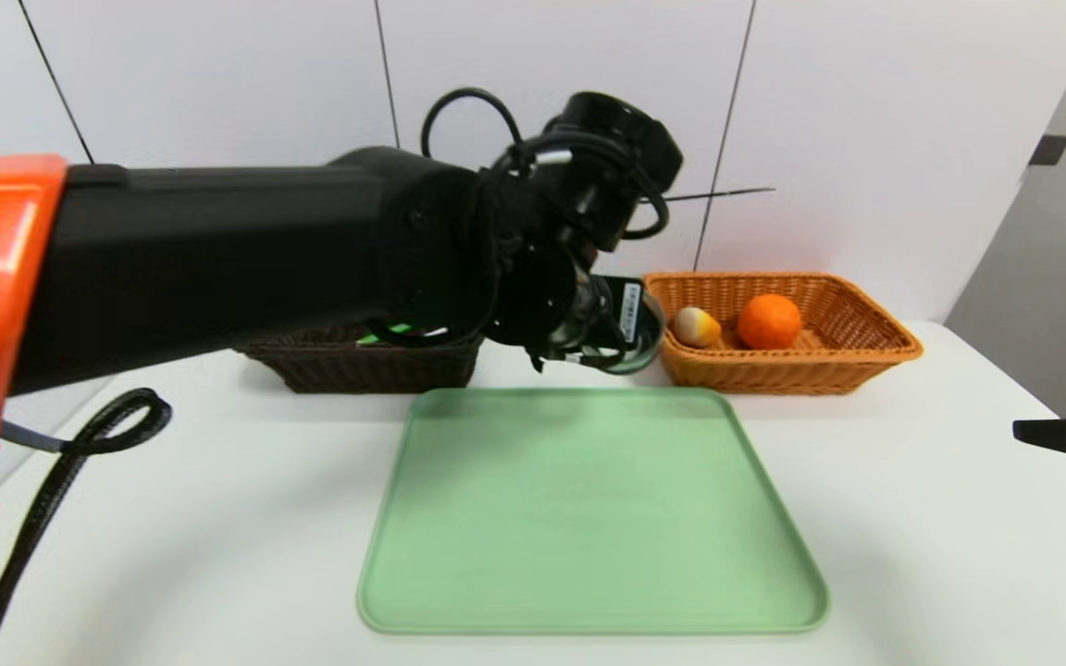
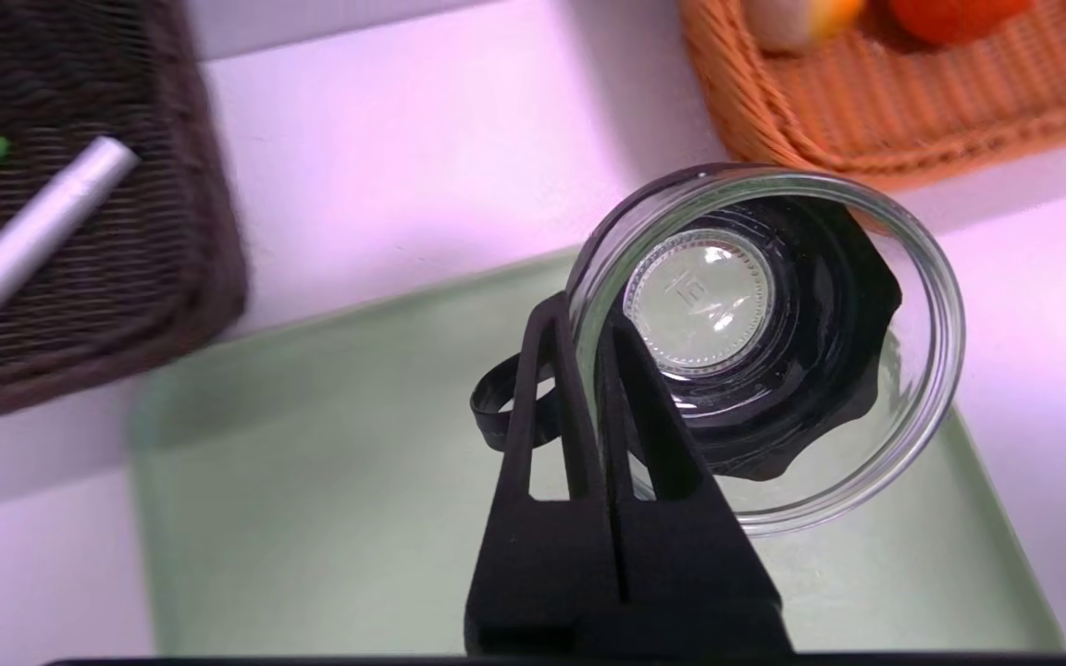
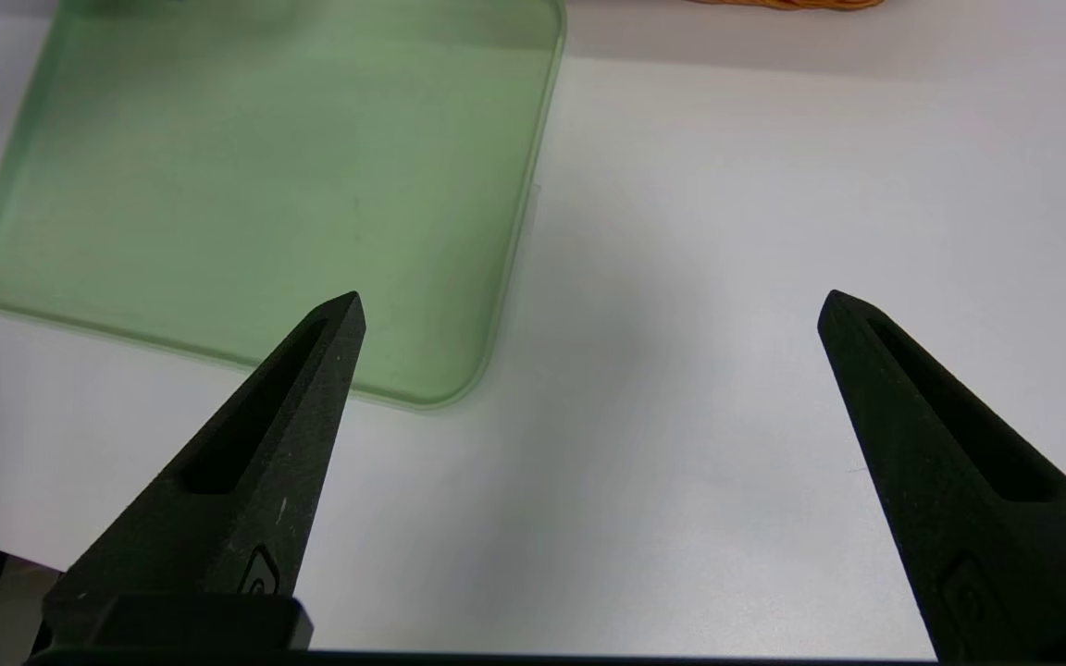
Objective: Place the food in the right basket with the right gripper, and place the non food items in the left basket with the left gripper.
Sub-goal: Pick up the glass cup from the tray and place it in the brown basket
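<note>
Left gripper (image 2: 593, 319) pinching the glass cup (image 2: 764, 499) by its wall above the far edge of the green tray (image 1: 588, 518), you need to carry it left to the dark basket (image 1: 376, 368), while your right gripper (image 3: 593, 310) waits open beside the tray.

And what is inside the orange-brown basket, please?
The orange-brown basket holds an orange and a white-and-yellow item. Whatever lies behind its front wall, low down, is hidden.

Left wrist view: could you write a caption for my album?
The left gripper, jaws shut on a glass cup's rim, above the green tray.
</note>
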Controlling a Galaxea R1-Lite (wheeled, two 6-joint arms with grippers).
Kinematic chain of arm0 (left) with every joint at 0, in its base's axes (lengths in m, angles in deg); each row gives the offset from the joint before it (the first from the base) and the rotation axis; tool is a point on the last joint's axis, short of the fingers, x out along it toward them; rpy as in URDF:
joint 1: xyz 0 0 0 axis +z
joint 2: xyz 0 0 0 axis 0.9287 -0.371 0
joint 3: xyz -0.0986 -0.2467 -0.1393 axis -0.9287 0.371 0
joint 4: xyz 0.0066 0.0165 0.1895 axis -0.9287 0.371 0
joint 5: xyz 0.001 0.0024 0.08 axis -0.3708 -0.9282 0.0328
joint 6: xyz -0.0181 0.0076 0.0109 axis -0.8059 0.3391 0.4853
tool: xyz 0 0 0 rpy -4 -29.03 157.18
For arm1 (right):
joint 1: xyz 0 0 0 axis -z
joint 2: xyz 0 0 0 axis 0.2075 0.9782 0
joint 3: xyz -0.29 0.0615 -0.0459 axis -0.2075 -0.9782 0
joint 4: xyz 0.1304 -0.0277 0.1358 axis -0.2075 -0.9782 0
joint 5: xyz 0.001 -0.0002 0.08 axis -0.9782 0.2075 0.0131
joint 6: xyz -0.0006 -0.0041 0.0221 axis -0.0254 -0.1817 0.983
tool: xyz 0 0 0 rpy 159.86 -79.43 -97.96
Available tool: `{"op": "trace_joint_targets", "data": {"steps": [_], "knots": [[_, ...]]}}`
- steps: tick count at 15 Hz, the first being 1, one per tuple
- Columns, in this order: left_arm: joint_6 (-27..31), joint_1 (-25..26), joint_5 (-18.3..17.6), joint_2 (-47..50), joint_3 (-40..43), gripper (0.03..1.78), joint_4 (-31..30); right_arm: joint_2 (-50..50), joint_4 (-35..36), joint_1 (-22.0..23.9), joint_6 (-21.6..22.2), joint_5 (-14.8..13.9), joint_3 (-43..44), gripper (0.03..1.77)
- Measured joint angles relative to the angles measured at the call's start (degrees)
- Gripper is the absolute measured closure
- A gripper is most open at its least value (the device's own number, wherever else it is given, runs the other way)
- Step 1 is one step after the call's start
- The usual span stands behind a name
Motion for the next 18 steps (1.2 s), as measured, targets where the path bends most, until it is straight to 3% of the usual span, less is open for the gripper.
{"op": "trace_joint_targets", "data": {"steps": [6, 11, 18], "knots": [[3.1, 12.9, -1.2, 4.4, 0.0, 1.76, 2.1, 0.0, 0.1, -0.1, 0.0, 0.0, -0.4, 0.10], [3.1, 24.8, -7.1, 2.4, 0.0, 1.76, 1.8, -0.2, 0.1, -0.3, 0.0, -0.1, -1.2, 0.10], [2.9, 28.8, -7.5, -5.2, 0.0, 1.76, -0.4, -0.4, 0.5, -0.3, 0.1, -0.1, -1.8, 0.10]]}}
